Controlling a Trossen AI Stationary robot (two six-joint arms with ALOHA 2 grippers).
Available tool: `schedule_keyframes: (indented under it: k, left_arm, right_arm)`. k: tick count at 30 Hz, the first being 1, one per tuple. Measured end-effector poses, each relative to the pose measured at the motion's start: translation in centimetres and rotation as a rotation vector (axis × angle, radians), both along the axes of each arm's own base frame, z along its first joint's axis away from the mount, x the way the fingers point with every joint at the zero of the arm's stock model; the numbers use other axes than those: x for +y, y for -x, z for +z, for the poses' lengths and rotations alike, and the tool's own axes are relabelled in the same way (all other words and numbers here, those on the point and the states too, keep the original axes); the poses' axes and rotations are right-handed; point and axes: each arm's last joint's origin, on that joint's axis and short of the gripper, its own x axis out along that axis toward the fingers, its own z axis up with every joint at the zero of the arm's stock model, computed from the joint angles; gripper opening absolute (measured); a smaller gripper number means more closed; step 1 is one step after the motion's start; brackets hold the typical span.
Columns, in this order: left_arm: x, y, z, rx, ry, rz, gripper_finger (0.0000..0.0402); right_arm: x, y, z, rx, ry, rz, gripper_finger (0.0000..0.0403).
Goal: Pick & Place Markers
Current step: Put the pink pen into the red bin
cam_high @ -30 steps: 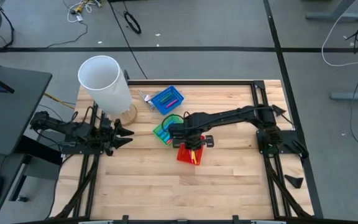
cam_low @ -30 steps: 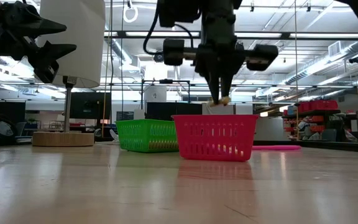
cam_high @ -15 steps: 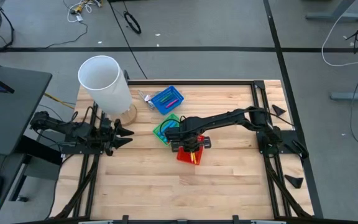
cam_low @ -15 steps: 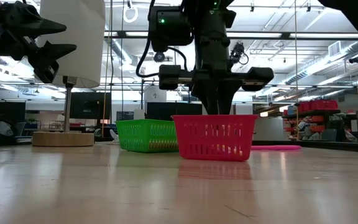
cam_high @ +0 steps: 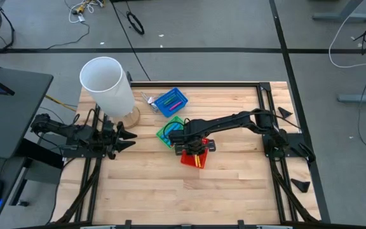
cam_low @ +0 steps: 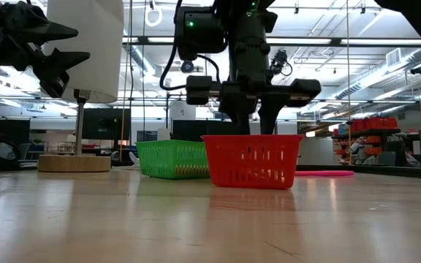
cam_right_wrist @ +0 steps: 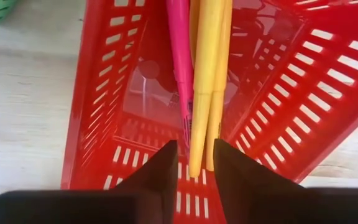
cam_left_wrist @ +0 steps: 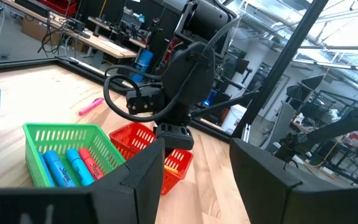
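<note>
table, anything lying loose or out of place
One pink marker lies loose on the table, on the far side of the red basket in the low view, outside every basket. The other markers visible sit in the red, green and blue baskets.

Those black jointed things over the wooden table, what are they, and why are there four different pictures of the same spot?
They are two robot arms, each ending in a two-finger gripper. One picture looks straight down, one looks level across the table top, and two come from small cameras on the arms' wrists. The right gripper reaches down into a red basket. Its fingers stand slightly apart around two yellow markers, beside a pink marker in the basket; whether it grips them I cannot tell. The left gripper waits open at the table's left side. Also on the table: a green basket with blue and red markers, a blue basket, a loose pink marker, and a tall white cylinder.
</note>
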Motion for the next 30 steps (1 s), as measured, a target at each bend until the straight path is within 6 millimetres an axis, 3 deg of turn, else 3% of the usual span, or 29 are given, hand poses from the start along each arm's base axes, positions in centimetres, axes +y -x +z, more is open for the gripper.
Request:
schedule_keyframes:
  k: [10, 22, 30]
  left_arm:
    - [0.0, 0.0, 0.0, 0.000, 0.000, 0.000, 0.0188]
    - [0.0, 0.0, 0.0, 0.000, 0.000, 0.000, 0.0188]
    - [0.0, 0.0, 0.0, 0.000, 0.000, 0.000, 0.0188]
  right_arm:
    - [-0.3, 0.5, 2.4, -0.086, 0.040, 0.090, 0.0106]
    - [-3.4, 2.6, 7.9, -0.291, 0.134, 0.599, 0.0100]
    - [-6.4, 5.3, 10.1, -0.268, 0.131, 0.853, 0.0100]
